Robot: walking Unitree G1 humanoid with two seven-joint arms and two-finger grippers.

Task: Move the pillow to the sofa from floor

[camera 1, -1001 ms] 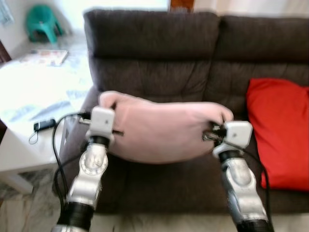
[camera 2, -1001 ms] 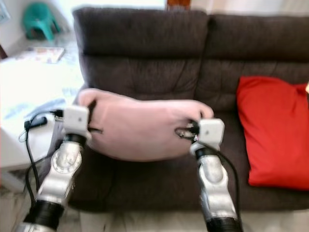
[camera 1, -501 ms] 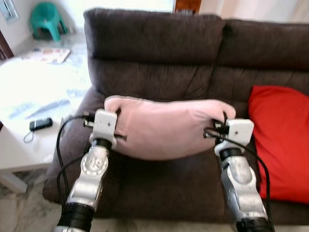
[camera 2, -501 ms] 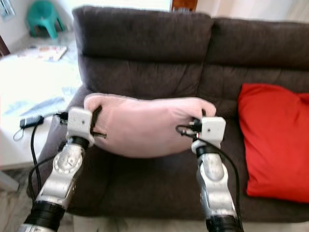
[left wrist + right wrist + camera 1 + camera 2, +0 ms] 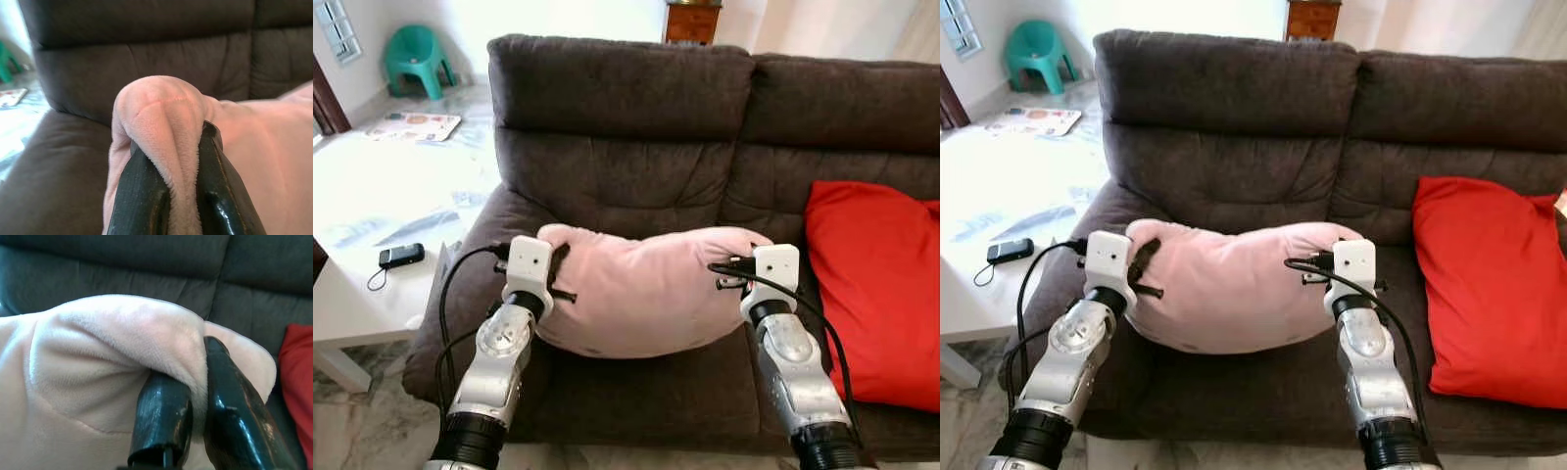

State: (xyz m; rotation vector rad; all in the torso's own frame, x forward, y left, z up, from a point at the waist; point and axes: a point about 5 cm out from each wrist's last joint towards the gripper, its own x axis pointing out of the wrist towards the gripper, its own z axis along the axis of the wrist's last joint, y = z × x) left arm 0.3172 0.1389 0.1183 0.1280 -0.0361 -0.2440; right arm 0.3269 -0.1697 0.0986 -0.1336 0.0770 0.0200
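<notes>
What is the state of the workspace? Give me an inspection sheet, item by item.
Surface: dark brown sofa, seat free under the load.
Job's things: pink pillow sagging low over the sofa seat, held at both ends.
Clutter: red cushion on the sofa's right seat.
Grippers: left pincer shut on the pillow's left corner; right pincer shut on its right corner.
Cables: black cables loop along both forearms.
Surroundings: white table carrying a small black device; green stool behind.
</notes>
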